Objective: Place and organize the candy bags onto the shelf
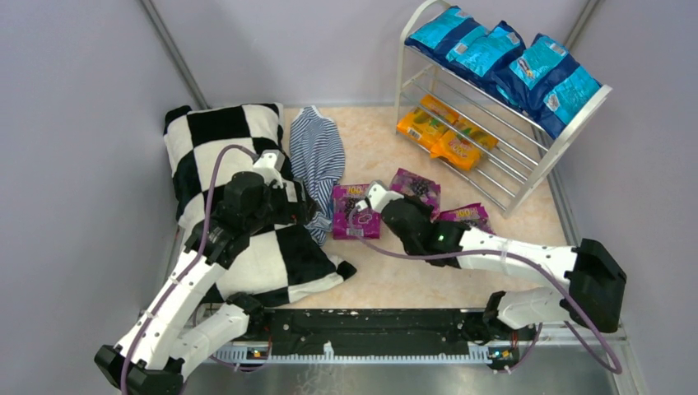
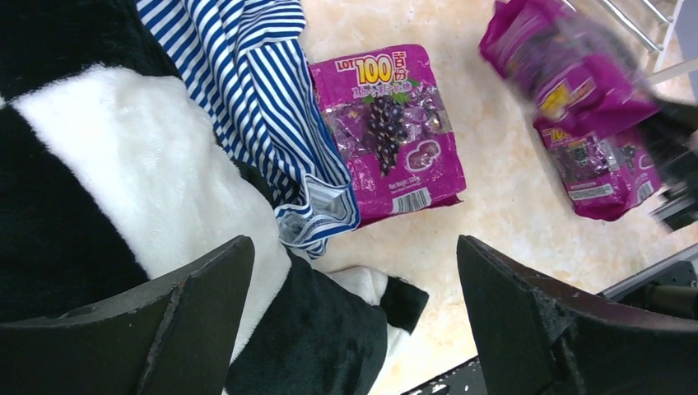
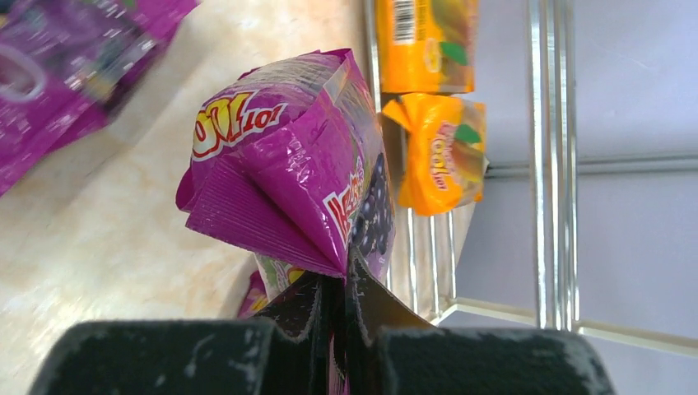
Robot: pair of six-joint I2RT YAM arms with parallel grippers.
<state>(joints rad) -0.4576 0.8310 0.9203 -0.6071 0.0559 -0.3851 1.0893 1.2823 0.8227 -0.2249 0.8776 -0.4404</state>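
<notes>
My right gripper (image 1: 409, 202) is shut on the edge of a purple candy bag (image 1: 416, 186) and holds it up, crumpled, in the right wrist view (image 3: 288, 164), where the gripper (image 3: 346, 288) faces the white shelf (image 3: 547, 164). Two more purple bags lie on the floor, one (image 1: 355, 211) by the striped cloth and one (image 1: 467, 216) beside the right arm. The shelf (image 1: 576, 123) carries several blue bags (image 1: 494, 53) on top and orange bags (image 1: 440, 132) lower down. My left gripper (image 1: 300, 210) is open and empty above the pillow, also seen in the left wrist view (image 2: 354, 321).
A black-and-white checkered pillow (image 1: 222, 140) fills the left side under the left arm. A blue-and-white striped cloth (image 1: 317, 152) lies between it and the purple bags, its edge over one bag (image 2: 387, 123). Grey walls close in on three sides.
</notes>
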